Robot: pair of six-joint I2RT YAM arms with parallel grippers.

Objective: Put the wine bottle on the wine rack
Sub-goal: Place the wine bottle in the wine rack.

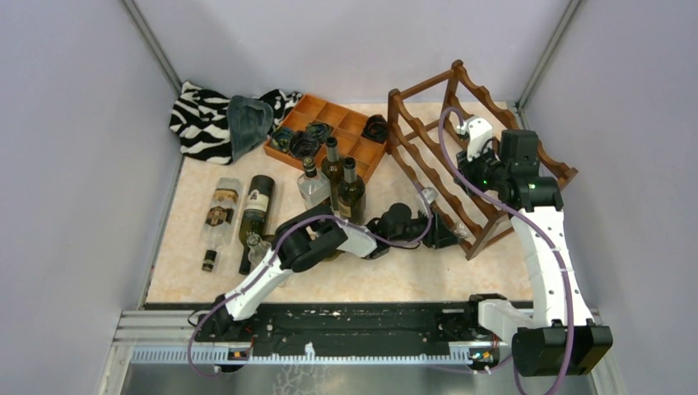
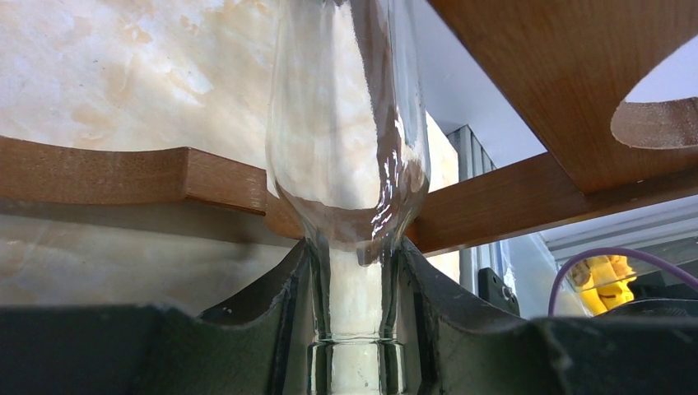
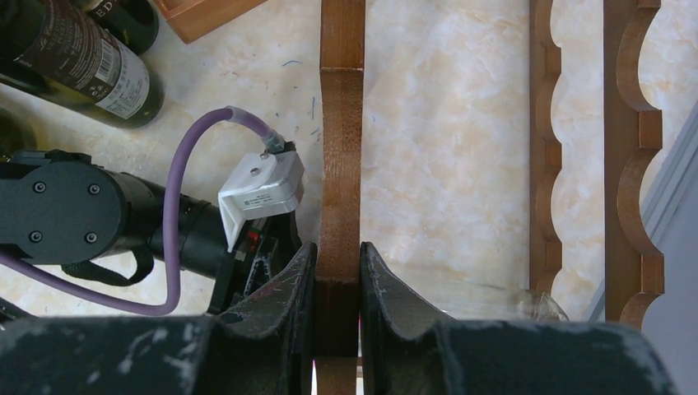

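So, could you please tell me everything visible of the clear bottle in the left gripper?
The clear bottle is colourless glass, seemingly empty, with a slim neck flaring into a rounded shoulder. The left gripper is shut on the neck, one finger on each side. The shoulder sits in a scalloped rail of the wine rack, apparently touching it. No label shows.

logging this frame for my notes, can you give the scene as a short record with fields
left pincer: shut on the clear bottle at its neck
clear bottle: shoulder in a scallop, low in the wine rack
right pincer: shut on a rail of the wine rack
spare bottles: three upright by the tray, two lying at left
task state: bottle not released
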